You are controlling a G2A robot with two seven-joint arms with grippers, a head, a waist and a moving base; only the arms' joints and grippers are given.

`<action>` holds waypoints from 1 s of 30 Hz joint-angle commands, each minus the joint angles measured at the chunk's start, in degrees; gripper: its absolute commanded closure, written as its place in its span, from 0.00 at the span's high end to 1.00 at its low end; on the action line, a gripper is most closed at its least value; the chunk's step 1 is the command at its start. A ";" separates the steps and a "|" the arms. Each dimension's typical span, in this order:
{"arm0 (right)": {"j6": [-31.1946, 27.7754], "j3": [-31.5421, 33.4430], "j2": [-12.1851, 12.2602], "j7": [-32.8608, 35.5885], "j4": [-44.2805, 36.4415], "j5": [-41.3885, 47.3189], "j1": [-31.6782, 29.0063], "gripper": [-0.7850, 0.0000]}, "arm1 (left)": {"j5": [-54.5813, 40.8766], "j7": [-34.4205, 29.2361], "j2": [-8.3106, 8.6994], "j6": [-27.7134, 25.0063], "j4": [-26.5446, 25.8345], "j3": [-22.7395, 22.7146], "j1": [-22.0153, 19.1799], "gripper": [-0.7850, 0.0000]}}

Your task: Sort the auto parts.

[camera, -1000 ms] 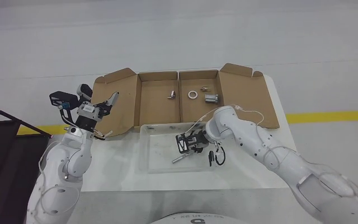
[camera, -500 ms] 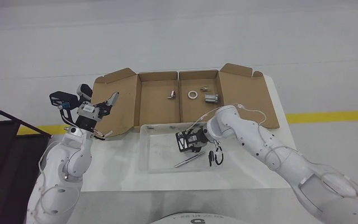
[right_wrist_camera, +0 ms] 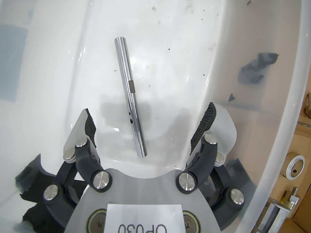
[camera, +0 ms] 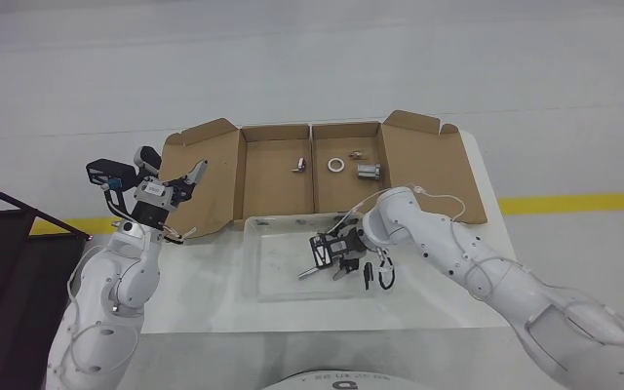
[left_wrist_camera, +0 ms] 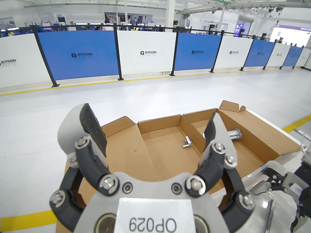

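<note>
"While my right gripper hangs low inside the clear tray, log the step as pick-up: one part to lift out, not yet grasped."

"Which part?"

"One steel rod, flat on the tray floor, lying lengthwise between my fingers, near end close under the palm. Jaws stand wide, neither side touching it. Nothing held."

"Next move?"

"My judgement: alignment looks usable, since closing would pinch the rod across its width. Drop a little, close near its middle. Smooth and round, so it may roll or slip on the slick floor."

"Then where?"

"Beyond the tray, on the tabletop, the cardboard box, two compartments. Left one holds a small bracket; right one a ring and a stubby cylinder. Which suits the rod I cannot tell."

"Other arm?"

"My left gripper sits over the box's left flap, well apart from the tray, jaws wide, empty. No call for it in this step, by my reckoning."
</note>
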 commanded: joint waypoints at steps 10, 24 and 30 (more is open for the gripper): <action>4.91 -1.42 -1.61 2.95 1.43 0.66 0.99 0.46 | 0.00 0.00 0.00 0.00 0.00 0.00 0.00 1.00; 4.86 -3.18 -3.34 3.72 4.22 1.06 2.27 0.40 | 0.00 0.00 0.00 0.00 0.00 0.00 0.00 1.00; 4.71 -3.77 -3.98 3.97 5.01 0.90 2.72 0.21 | 0.00 0.00 0.00 0.00 0.00 0.00 0.00 1.00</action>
